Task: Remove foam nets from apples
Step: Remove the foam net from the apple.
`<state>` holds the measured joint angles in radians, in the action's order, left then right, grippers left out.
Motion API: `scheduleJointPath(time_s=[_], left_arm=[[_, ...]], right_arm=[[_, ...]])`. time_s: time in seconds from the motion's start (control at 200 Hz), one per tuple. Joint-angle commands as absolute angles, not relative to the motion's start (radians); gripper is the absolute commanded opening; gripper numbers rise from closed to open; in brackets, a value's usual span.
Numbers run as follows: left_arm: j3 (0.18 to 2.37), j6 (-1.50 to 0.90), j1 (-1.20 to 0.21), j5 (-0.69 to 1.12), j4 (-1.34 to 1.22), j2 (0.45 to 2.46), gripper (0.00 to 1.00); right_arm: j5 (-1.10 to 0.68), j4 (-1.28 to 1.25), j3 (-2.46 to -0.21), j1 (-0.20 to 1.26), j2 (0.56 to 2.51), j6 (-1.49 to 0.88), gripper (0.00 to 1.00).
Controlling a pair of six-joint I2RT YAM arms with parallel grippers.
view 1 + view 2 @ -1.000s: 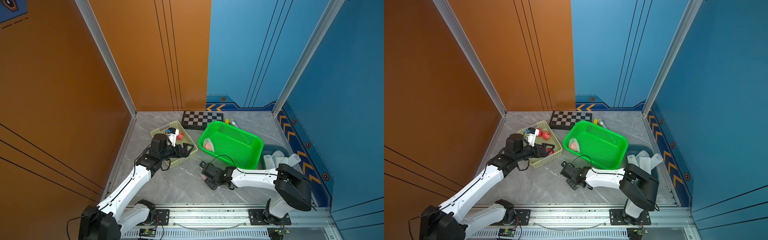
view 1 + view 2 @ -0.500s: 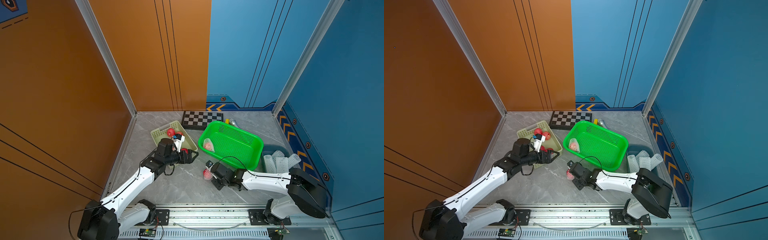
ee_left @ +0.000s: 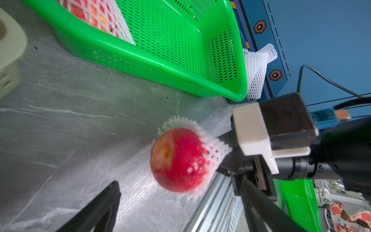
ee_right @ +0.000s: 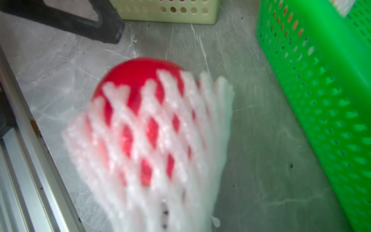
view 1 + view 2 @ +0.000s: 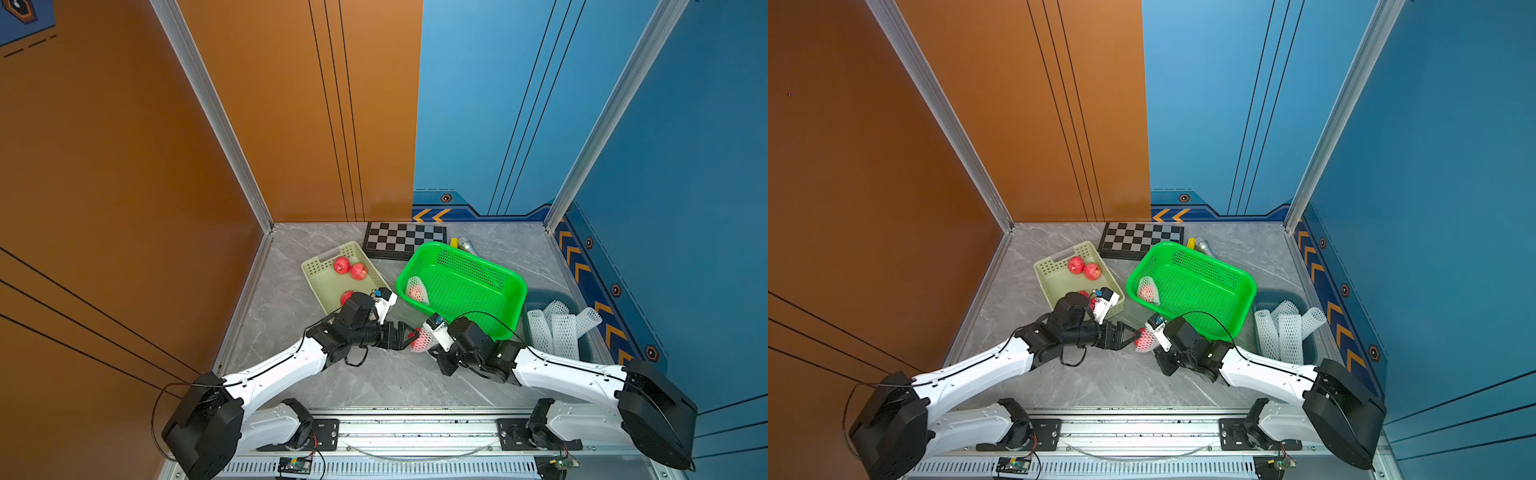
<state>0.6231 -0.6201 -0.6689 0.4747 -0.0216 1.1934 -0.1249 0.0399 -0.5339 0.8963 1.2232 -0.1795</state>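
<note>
Over the grey marble tabletop [image 5: 374, 382], our spread left claw [image 5: 409, 336] faced our right claw [image 3: 224, 155], pinched on the white foam mesh net [image 3: 212, 148] half-sheathing the small red apple [image 3: 176, 160], which we judged the left must grip next and pull free.

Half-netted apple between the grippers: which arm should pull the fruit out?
Left. The left gripper is open and faces the bare end of the apple, close by. The right gripper is shut on the foam net, so it should probably just hold that.
</note>
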Motion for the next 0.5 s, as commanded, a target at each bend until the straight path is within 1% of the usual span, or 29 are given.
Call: scheduleJointPath(time_s=[0.0, 0.13, 0.14, 0.155, 0.255, 0.29, 0.456, 0.496], left_arm=[[0.63, -0.632, -0.67, 0.542, -0.105, 1.198, 0.93], [0.646, -0.637, -0.652, 0.58, -0.13, 1.199, 0.88], [0.648, -0.638, -0.65, 0.585, -0.131, 1.2, 0.84], [0.65, -0.64, -0.648, 0.592, -0.133, 1.202, 0.82], [0.665, -0.64, -0.647, 0.648, -0.143, 1.221, 0.74], [0.67, -0.637, -0.65, 0.665, -0.143, 1.227, 0.7], [0.691, -0.622, -0.674, 0.715, -0.146, 1.236, 0.67], [0.697, -0.618, -0.683, 0.728, -0.145, 1.24, 0.64]], right_arm=[[-0.165, 0.025, -0.508, 0.893, 1.173, -0.145, 0.0], [-0.191, -0.028, -0.461, 0.888, 1.104, -0.135, 0.0], [-0.194, -0.033, -0.459, 0.888, 1.099, -0.135, 0.0], [-0.195, -0.041, -0.452, 0.885, 1.09, -0.135, 0.0], [-0.199, -0.066, -0.426, 0.88, 1.036, -0.136, 0.0], [-0.203, -0.066, -0.421, 0.873, 1.02, -0.135, 0.0], [-0.219, -0.066, -0.414, 0.849, 0.972, -0.141, 0.0], [-0.22, -0.066, -0.417, 0.846, 0.964, -0.142, 0.0]])
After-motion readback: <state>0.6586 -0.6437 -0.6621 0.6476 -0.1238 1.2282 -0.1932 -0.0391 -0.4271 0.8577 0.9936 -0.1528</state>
